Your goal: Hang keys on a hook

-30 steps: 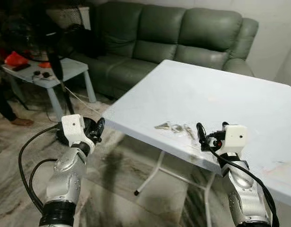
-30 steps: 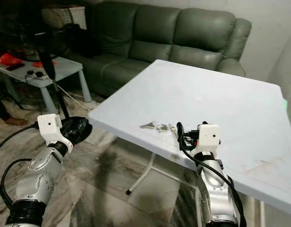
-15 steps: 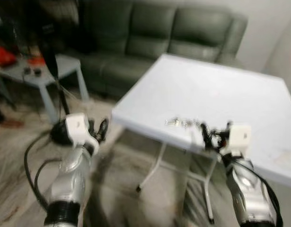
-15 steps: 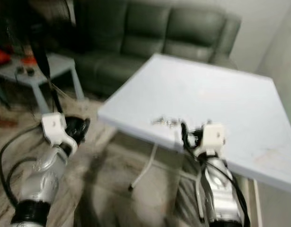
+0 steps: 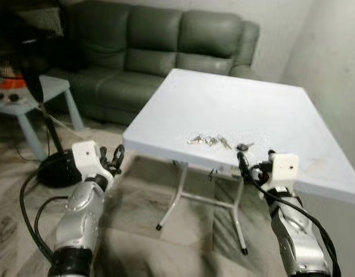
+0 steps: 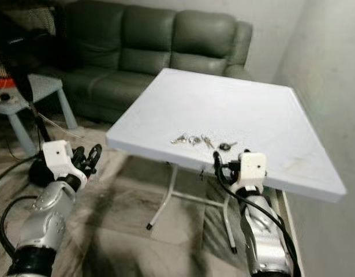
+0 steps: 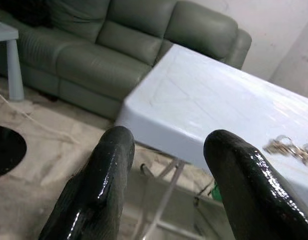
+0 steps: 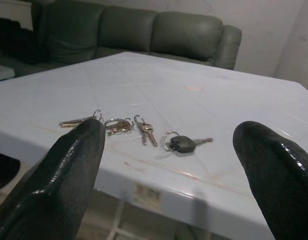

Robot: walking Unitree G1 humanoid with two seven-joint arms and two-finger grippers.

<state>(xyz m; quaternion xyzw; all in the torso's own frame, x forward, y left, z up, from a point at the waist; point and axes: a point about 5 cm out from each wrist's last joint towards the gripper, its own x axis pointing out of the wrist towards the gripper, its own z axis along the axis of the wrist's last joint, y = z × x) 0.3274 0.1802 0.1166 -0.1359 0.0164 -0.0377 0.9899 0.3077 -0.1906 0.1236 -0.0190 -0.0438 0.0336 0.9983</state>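
Note:
Several keys on rings [image 5: 209, 140] lie in a row near the front edge of the white folding table [image 5: 246, 104], with a black-headed key [image 5: 243, 146] at the right end of the row. My right gripper [image 5: 252, 167] hovers just in front of the table edge, below the black-headed key, open and holding nothing. Along its fingers [image 8: 73, 165] the keys [image 8: 118, 124] lie ahead on the tabletop. My left gripper [image 5: 111, 158] is open, out over the floor to the left of the table, with the keys [image 7: 289, 146] far off to its side.
A green sofa [image 5: 154, 40] stands behind the table. A light blue side table [image 5: 27, 95] and a black round stand base [image 5: 53, 167] with a cable are at the left. A wall [image 5: 333, 69] runs close along the table's right side. Thin metal table legs [image 5: 174, 196] stand on the marble floor.
The camera has pulled back and turned, so the whole table and the right wall now show. Both grippers keep the same open pose; the keys lie where they were.

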